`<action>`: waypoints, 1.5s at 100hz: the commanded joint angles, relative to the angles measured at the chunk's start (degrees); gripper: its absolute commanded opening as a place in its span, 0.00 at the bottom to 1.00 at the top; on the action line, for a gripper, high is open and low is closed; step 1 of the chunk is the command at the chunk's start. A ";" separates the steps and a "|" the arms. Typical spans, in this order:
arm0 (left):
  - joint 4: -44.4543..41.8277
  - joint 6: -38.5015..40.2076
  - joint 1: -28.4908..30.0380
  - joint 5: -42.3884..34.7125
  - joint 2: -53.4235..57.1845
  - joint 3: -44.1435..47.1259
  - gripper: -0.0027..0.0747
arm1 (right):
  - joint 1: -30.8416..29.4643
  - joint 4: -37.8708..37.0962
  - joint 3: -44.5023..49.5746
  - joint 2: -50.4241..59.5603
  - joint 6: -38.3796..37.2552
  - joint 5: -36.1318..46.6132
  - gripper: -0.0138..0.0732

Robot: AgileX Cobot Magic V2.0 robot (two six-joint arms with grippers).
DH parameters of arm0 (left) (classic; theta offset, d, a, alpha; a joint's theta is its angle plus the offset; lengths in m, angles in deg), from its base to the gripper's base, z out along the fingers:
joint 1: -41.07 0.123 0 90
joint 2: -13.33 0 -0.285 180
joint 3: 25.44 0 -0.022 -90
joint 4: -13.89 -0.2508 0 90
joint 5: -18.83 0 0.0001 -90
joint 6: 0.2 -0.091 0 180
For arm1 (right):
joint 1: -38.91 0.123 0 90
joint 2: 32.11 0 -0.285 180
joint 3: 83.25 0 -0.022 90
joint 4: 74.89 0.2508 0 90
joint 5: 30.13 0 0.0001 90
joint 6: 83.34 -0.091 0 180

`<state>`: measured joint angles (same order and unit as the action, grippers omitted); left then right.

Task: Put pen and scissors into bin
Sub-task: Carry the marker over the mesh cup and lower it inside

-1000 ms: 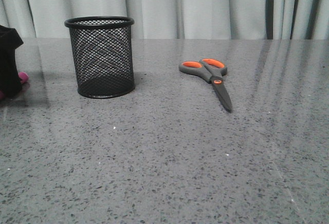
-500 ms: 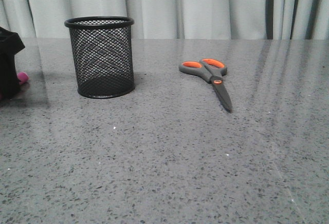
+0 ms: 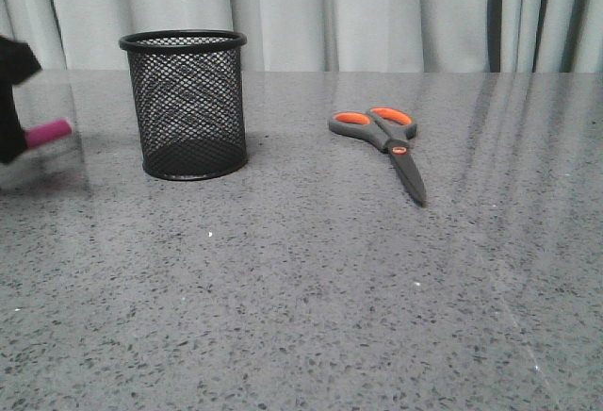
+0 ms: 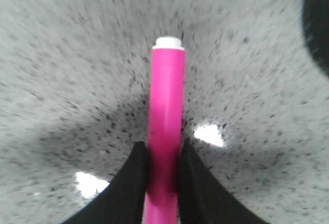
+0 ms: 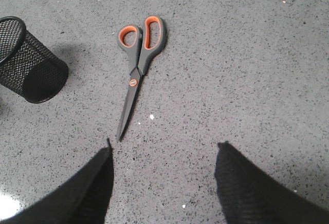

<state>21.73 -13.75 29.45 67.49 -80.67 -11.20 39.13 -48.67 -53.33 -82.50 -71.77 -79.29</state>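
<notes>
A: Why was the pen (image 4: 165,131) held like that?

B: The left tool (image 4: 163,175) pinched it lengthwise, left of the bin (image 3: 185,105), ready to tip in.

A: And the right tool (image 5: 164,180)?

B: Spread wide, empty. The scissors (image 3: 382,142) lay flat on the desk (image 3: 301,288), right of the bin; nothing blocked either path.

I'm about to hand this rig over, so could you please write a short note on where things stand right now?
Left gripper: shut on the pen, held clear of the table at the left edge of the front view, left of the bin.
Right gripper: open, holding nothing, above the table near the scissors.
Scissors: flat on the table, closed, right of the bin.
Done: pen grasped.
Left: pen into the bin, then the scissors.
</notes>
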 commanded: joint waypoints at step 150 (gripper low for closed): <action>51.45 -41.90 -16.93 -38.60 2.49 -1.23 0.01 | -0.44 1.23 -1.73 -0.21 0.72 1.93 0.61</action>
<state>72.96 -55.50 13.05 31.16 -80.11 -11.10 39.13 -48.67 -53.33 -82.50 -71.77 -80.07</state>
